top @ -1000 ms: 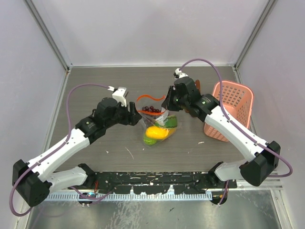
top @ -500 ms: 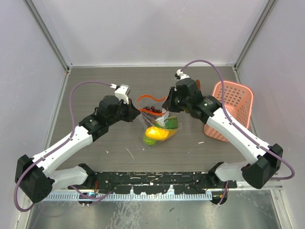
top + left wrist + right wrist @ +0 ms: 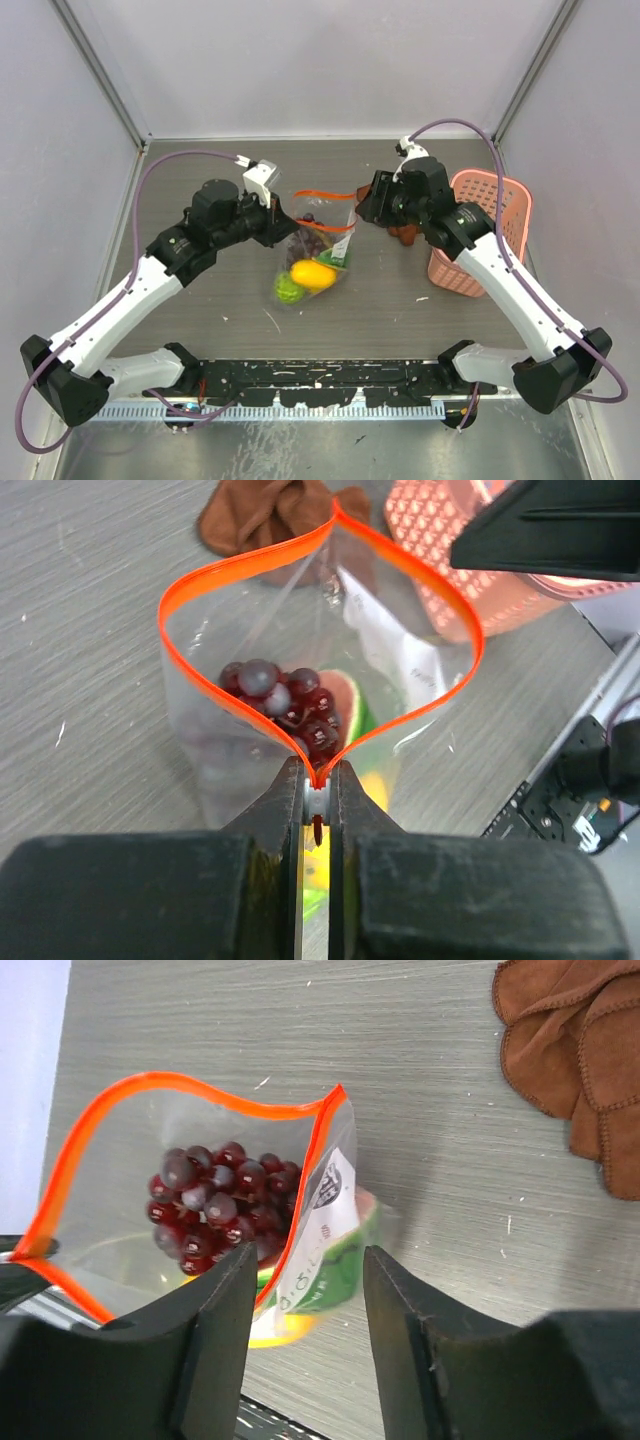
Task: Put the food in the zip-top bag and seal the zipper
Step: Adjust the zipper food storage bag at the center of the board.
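Left wrist view: my left gripper [image 3: 316,782] is pinched tight on the white end of the zipper [image 3: 200,585], and the bag [image 3: 195,750] gapes open with grapes [image 3: 285,705] inside. My right gripper [image 3: 305,1350] is half open near the far corner. I think it should grab there, then I slide slowly.

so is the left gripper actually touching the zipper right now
Touching. The left wrist view shows the left gripper pinched shut on the zipper where its two orange sides meet.
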